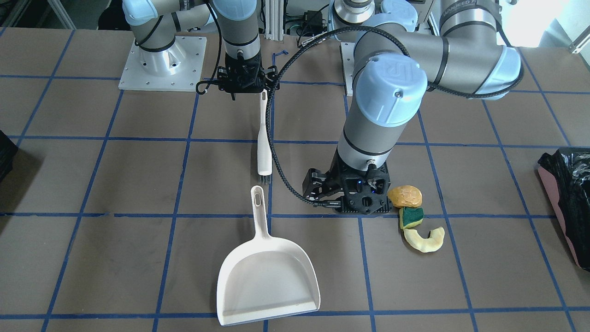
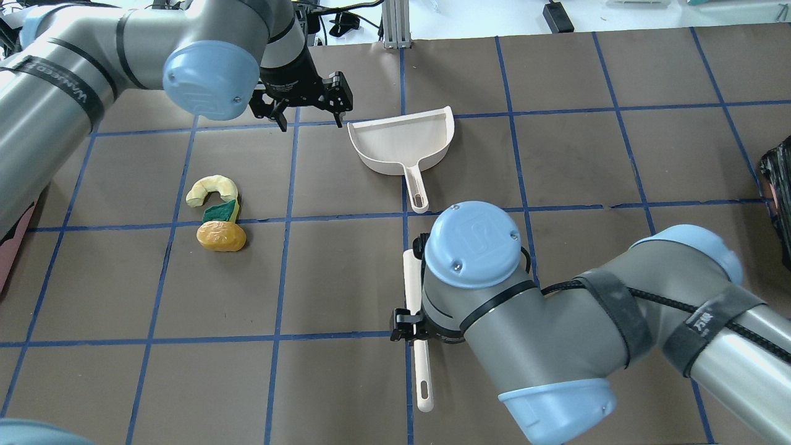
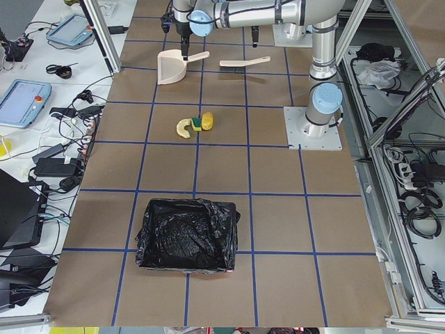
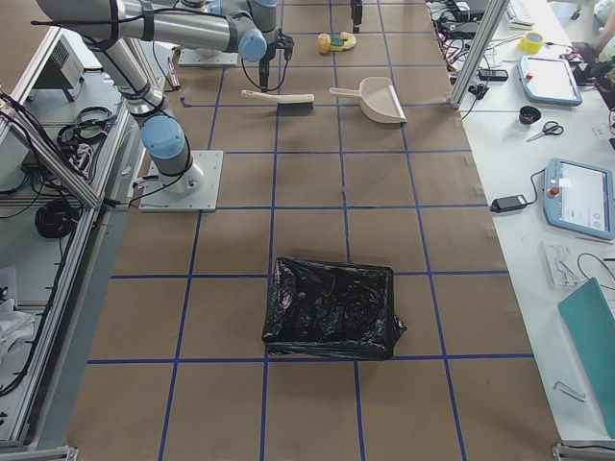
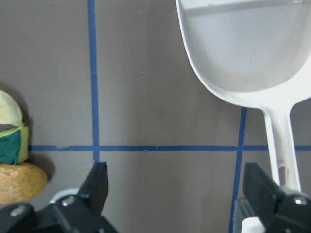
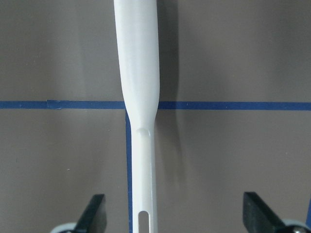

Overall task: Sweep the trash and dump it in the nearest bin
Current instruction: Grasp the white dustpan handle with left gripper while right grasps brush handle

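The trash lies in a cluster: a tan-orange lump (image 1: 404,196), a green-and-yellow sponge chunk (image 1: 411,216) and a pale yellow crescent (image 1: 426,240); it also shows in the overhead view (image 2: 220,236). My left gripper (image 1: 352,203) (image 2: 311,120) (image 5: 177,194) is open and empty, between the trash and the white dustpan (image 2: 401,145). My right gripper (image 1: 246,87) (image 6: 175,216) is open, well above the white brush (image 1: 263,143); the handle (image 6: 138,73) lies below the fingers, untouched. The bin (image 1: 569,184) with the black bag stands at the table end on my left.
The dustpan (image 1: 267,276) lies flat, its handle pointing toward the brush's bristles. A second black-bagged container (image 4: 332,307) stands at the table end on my right. The brown table (image 1: 115,249) has a blue tape grid.
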Controlling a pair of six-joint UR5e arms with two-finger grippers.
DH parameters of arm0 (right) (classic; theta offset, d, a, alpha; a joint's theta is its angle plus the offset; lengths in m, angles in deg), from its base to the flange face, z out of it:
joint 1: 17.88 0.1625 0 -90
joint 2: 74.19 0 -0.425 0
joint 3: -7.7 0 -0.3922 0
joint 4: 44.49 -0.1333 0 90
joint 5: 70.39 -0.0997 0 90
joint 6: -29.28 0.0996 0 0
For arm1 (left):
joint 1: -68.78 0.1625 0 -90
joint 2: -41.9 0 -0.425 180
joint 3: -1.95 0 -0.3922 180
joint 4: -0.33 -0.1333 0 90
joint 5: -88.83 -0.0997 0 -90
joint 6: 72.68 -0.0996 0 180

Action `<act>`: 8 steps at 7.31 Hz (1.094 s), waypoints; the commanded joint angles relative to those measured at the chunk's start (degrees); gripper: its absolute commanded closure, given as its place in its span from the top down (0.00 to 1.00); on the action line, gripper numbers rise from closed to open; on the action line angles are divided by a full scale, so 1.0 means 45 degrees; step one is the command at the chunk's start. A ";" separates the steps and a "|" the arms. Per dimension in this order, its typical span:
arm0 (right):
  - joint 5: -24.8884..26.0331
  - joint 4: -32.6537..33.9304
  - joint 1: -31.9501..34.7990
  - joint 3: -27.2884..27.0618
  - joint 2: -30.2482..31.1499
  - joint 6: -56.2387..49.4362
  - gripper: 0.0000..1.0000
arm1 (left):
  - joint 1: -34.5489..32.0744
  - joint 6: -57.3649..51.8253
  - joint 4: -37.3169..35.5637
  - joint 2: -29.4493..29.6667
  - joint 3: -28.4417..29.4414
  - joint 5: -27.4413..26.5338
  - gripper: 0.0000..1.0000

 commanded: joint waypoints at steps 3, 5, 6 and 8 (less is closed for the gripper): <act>-0.0152 0.0639 0.0911 -0.0156 -0.1534 0.0334 0.91 | -0.1580 0.2418 -0.0466 0.2840 0.2012 0.0177 1.00; -0.0171 0.0682 0.0991 -0.0428 -0.1576 0.0549 0.89 | -0.1992 0.2980 -0.0487 0.3176 0.1937 0.0117 0.89; -0.0171 0.0701 0.0991 -0.0507 -0.1711 0.0549 0.86 | -0.2226 0.3121 -0.0467 0.3216 0.1859 0.0214 0.89; -0.0191 0.0897 0.0991 -0.0566 -0.1830 0.0626 0.79 | -0.2596 0.3415 -0.0506 0.2925 0.0848 0.0273 0.86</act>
